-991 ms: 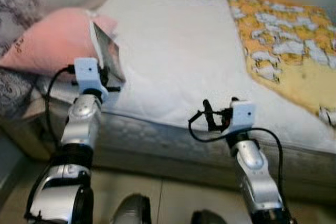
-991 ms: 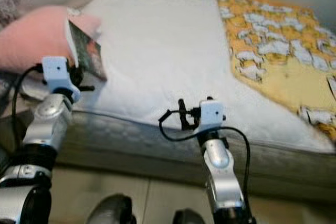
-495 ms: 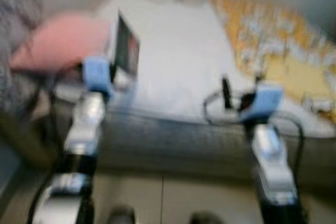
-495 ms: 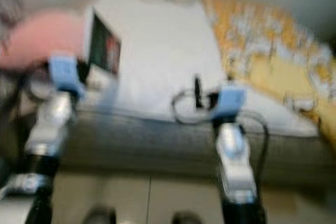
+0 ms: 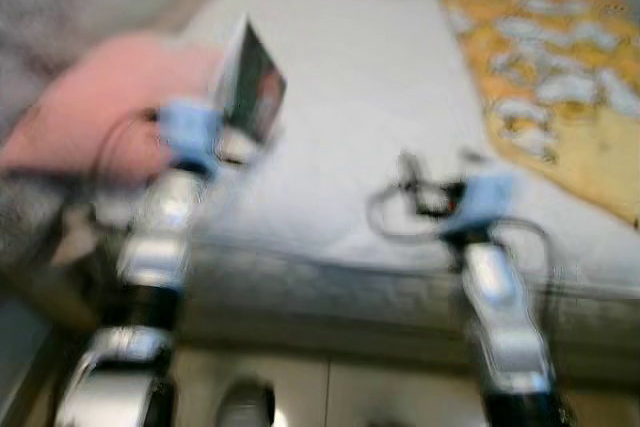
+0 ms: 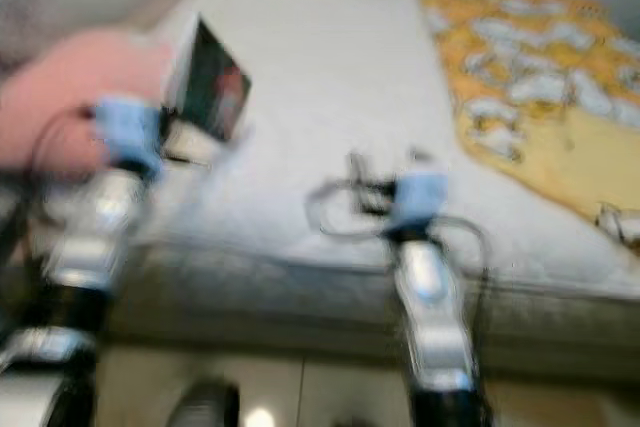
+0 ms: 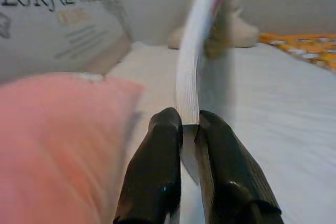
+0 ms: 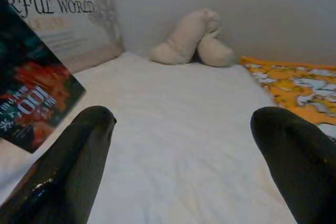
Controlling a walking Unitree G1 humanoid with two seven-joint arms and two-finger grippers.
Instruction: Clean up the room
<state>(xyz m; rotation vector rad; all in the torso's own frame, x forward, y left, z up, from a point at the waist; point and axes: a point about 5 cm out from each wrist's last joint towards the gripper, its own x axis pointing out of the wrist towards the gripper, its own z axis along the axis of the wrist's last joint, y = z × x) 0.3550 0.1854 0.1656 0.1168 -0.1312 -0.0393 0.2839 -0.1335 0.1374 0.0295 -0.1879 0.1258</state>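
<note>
We see a broad bare stretch of white mattress [image 5: 360, 127] ahead of the wide-open right gripper [image 8: 184, 145]. Obstacles ring it: pink pillow [image 5: 95, 112] on the left, book [image 5: 250, 82] held upright just beside it, yellow blanket [image 5: 560, 77] on the right, cream plush toy [image 8: 194, 38] at the far wall.

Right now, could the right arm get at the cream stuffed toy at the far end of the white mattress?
Probably not without stepping closer: the open right gripper hovers near the mattress's front edge, the cream stuffed toy lies far off, though nothing blocks the way.
</note>
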